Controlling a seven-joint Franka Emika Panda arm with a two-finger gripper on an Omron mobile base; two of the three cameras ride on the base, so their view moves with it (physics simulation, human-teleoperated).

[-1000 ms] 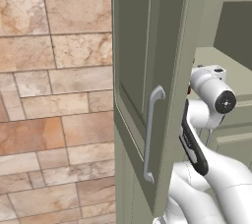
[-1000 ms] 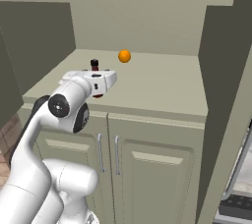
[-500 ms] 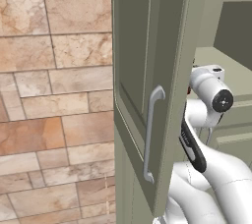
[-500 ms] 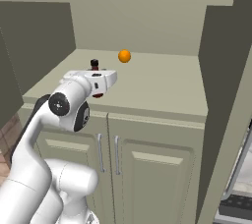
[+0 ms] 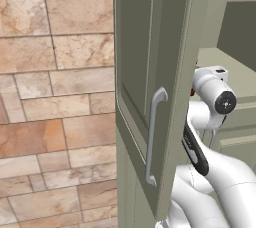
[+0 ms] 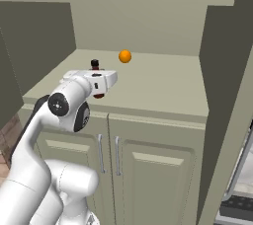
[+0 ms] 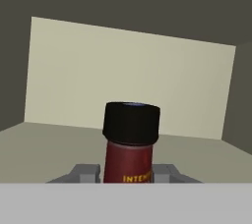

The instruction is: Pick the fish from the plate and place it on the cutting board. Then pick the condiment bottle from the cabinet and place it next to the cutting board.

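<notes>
Between the closed jaws stands the condiment bottle (image 7: 130, 144), upright.

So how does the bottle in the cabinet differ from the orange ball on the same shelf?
The bottle is dark red with a black cap, upright and slim; the ball is plain orange and round. The bottle stands near the shelf's front, between the fingers of the gripper; the ball lies farther back, apart and untouched. The bottle is taller than the ball. Both rest on the cabinet shelf.
</notes>
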